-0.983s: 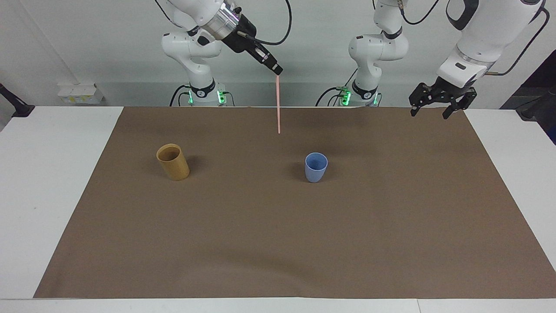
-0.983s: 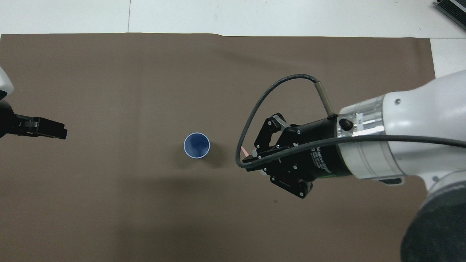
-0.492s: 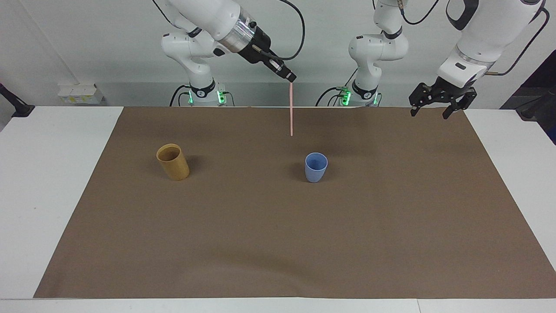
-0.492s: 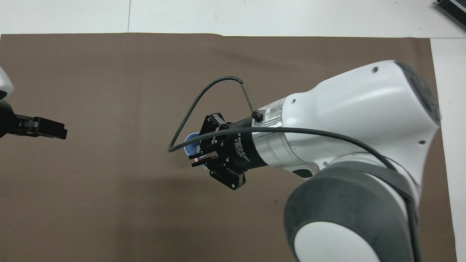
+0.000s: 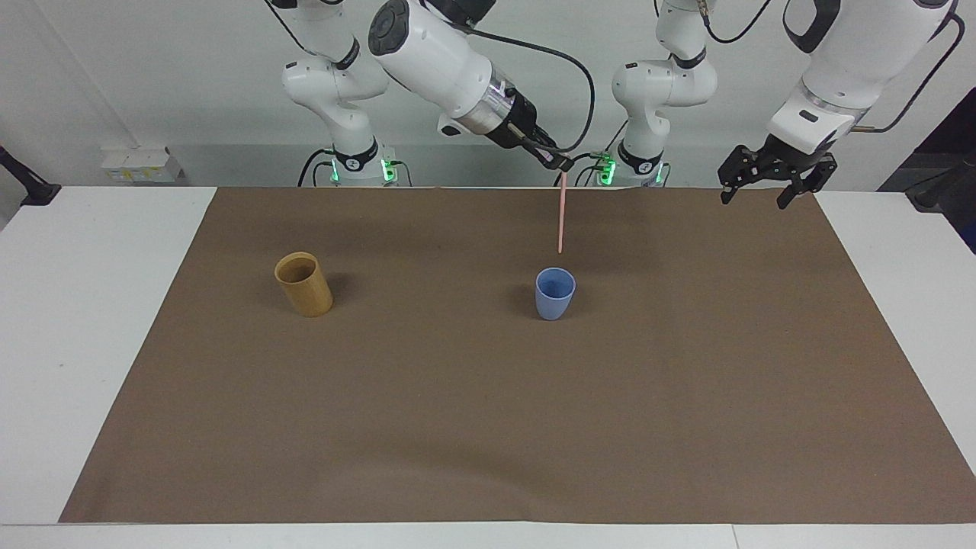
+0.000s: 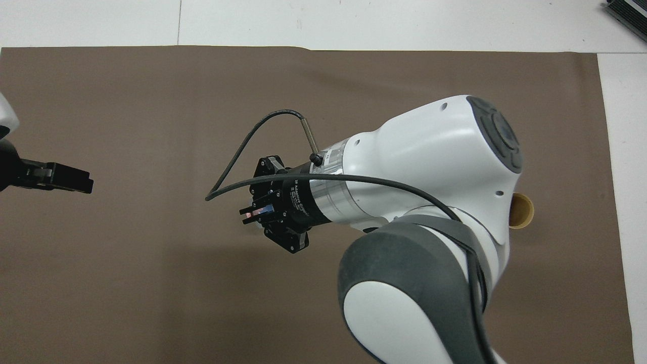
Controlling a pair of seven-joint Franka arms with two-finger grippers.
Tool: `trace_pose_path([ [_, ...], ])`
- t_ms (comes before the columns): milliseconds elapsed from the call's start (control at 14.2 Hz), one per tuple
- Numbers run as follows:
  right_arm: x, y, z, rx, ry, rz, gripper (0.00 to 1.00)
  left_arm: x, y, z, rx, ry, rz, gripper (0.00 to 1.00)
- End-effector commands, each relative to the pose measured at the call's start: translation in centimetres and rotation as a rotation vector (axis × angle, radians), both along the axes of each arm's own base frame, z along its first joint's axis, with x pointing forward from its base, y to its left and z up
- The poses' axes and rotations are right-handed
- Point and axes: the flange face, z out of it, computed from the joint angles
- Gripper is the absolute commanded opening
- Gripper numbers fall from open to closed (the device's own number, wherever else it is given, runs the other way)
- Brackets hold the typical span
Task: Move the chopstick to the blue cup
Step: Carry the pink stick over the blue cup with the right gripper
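Observation:
My right gripper (image 5: 564, 163) is shut on the top end of the pale pink chopstick (image 5: 561, 213). The stick hangs straight down. Its lower tip is just above the rim of the light-blue cup (image 5: 555, 293), which stands upright mid-table. In the overhead view the right gripper (image 6: 247, 215) and its wrist cover the blue cup, and only a sliver of pink shows between the fingers. My left gripper (image 5: 755, 197) is open and empty, and waits in the air over the left arm's end of the mat; it also shows in the overhead view (image 6: 83, 183).
A tan wood-coloured cup (image 5: 303, 284) stands upright toward the right arm's end of the table, partly hidden by the arm in the overhead view (image 6: 521, 211). A brown mat (image 5: 488, 427) covers most of the white table.
My right gripper has carried the chopstick toward the left arm's end and lower, from beside the blue cup to over it. The left arm has not moved.

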Motion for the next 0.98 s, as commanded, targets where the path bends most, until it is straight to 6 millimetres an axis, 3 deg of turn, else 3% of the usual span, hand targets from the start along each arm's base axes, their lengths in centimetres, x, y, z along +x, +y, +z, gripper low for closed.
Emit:
trace_pose_path([
  [0, 1.1, -0.1, -1.6, -0.041, -0.021, -0.038, 0.00, -0.3, 0.3, 0.6, 0.012, -0.004, -0.008, 1.00],
  [211, 2.0, -1.0, -2.8, -0.052, -0.026, -0.034, 0.00, -0.3, 0.3, 0.6, 0.012, -0.004, -0.008, 1.00],
  [702, 1.7, 0.3, -7.4, -0.067, -0.018, -0.045, 0.00, -0.3, 0.4, 0.6, 0.012, -0.004, -0.007, 1.00],
  [913, 1.4, 0.1, -8.1, -0.074, -0.036, -0.007, 0.00, -0.3, 0.3, 0.6, 0.012, -0.004, -0.008, 1.00],
])
